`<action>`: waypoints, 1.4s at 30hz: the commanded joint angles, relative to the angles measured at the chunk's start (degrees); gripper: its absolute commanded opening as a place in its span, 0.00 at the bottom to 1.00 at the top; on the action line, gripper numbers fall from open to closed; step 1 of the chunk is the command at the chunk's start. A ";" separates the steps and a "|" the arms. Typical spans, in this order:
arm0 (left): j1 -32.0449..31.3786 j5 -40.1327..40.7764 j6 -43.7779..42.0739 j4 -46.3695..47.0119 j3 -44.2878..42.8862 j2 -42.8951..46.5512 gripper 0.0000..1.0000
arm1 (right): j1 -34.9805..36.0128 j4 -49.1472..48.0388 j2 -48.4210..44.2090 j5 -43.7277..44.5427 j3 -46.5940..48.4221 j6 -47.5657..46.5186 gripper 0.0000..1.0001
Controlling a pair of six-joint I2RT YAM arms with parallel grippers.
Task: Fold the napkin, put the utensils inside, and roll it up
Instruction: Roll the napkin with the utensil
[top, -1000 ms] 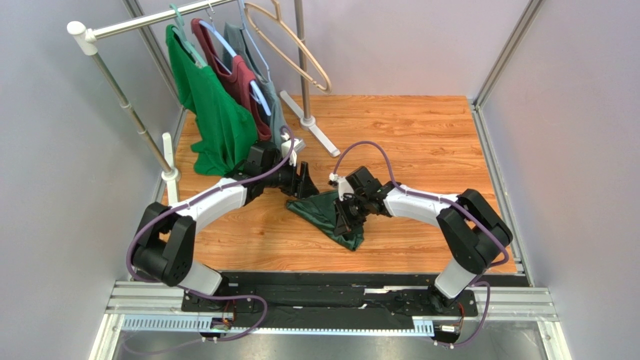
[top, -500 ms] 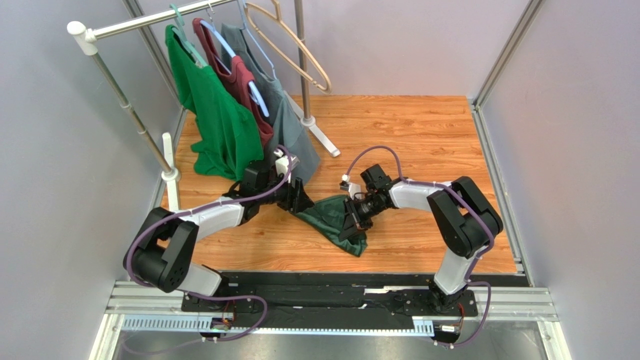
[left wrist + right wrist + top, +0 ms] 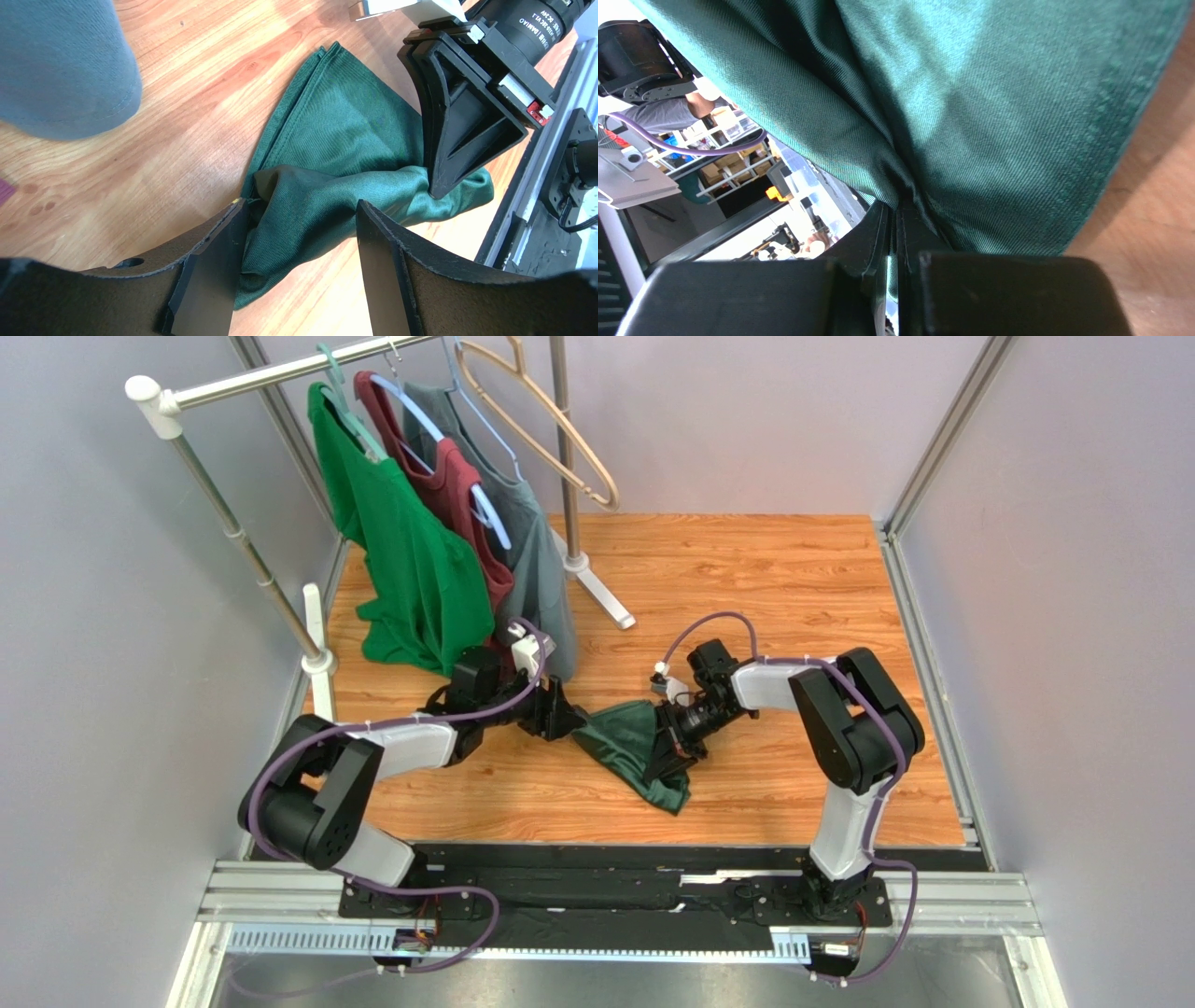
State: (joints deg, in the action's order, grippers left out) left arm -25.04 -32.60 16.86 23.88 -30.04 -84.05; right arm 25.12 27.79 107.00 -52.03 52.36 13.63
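Left of our right gripper (image 3: 898, 210), which clamps its right edge, the napkin (image 3: 631, 749) stretches toward our left gripper (image 3: 300, 210), jaws wide astride the bunched corner.

napkin (image 3: 634, 742): you had it plain dark forest green.
table (image 3: 786, 588): was orange-brown wood grain.
leftmost shirt (image 3: 407, 574): was bright green.
middle shirt (image 3: 456, 493): was maroon.
rightmost shirt (image 3: 543, 581): was grey-green.

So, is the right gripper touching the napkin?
Touching. In the right wrist view, the right gripper is pinched shut on a fold of the napkin.
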 commanded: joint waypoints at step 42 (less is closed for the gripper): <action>0.25 -5.10 1.24 -11.83 -9.95 -15.18 0.00 | 6.07 12.12 -13.83 26.52 13.38 -3.87 0.52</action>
State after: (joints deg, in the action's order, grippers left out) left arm -25.04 -37.15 20.38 19.53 -38.85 -98.26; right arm 27.07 40.51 99.66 -33.63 62.39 11.14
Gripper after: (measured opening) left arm 0.020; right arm 0.505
